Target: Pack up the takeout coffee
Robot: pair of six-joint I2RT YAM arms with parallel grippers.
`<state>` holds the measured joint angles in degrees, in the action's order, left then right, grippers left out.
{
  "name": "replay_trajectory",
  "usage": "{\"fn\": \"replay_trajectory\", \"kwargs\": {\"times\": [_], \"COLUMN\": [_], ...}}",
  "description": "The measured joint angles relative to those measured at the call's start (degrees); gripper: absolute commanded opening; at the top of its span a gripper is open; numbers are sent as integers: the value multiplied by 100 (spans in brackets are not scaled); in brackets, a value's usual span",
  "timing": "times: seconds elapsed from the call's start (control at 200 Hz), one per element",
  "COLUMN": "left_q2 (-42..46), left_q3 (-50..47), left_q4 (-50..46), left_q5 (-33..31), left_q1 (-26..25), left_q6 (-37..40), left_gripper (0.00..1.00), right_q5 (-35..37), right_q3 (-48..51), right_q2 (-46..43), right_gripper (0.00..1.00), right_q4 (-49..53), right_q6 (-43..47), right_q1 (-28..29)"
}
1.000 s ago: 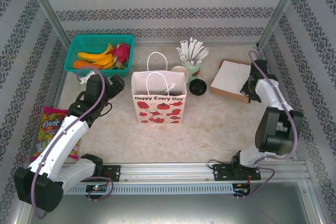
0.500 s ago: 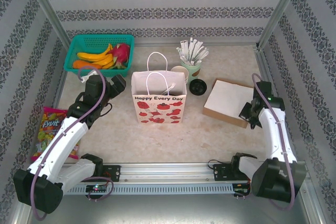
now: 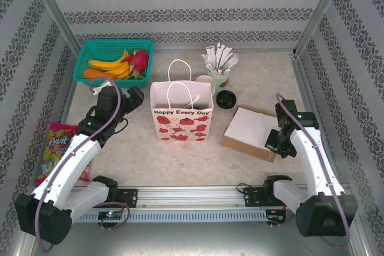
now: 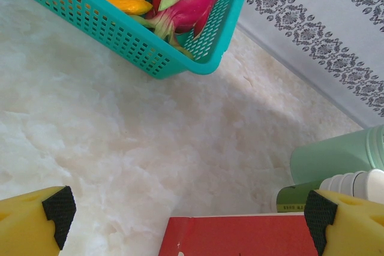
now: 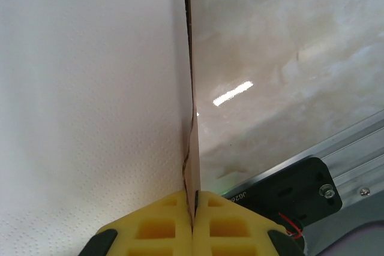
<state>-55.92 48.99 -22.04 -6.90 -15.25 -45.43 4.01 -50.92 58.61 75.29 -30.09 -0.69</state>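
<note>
One takeout coffee [image 3: 226,98]: green cup under a black lid, upright on the table [image 3: 180,163], just right of the paper bag [image 3: 181,115] and outside it.
Neighbours: close in front of the stack of lidless cups [image 3: 205,81] and the cup of sticks [image 3: 221,67]; touching or merely near cannot be told from above.
Paper bag: upright, mouth open, handles raised; inside partly visible, with a white utensil-like thing in it; the rest of the inside not visible, so any other contents unknown.
Shallow cardboard box [image 3: 251,130]: white on top, brown at the edge, lying at a slant to the right of the coffee and apart from it.
Right gripper [image 5: 193,205]: clenched on the right edge of that cardboard, pads pressed together with the thin brown edge between them.
Left gripper [image 4: 187,211]: released, jaws spread wide, nothing between them; hovering left of the bag, facing the teal basket [image 4: 120,34] of fruit.
Candy bag [image 3: 57,148]: at the far left edge, well apart from everything.
Done: nothing of the packing itself, judging by the cup standing outside the bag.
Left: likely freeing the right jaws of the cardboard, grasping the coffee, lowering it upright into the bag.
</note>
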Motion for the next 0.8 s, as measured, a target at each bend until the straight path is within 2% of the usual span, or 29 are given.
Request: {"fn": "replay_trajectory", "kwargs": {"times": [0.29, 0.799], "left_q2": [107, 251], "left_q3": [-28, -76], "left_q4": [-2, -7], "left_q5": [-4, -81], "left_q1": [0, 0], "left_q6": [2, -2], "left_gripper": [100, 100], "right_q5": [-42, -160], "right_q3": [-2, 225], "right_q2": [44, 214], "right_gripper": [0, 0], "right_q4": [-9, -1040], "right_q6": [44, 503], "right_q1": [879, 1185]}}
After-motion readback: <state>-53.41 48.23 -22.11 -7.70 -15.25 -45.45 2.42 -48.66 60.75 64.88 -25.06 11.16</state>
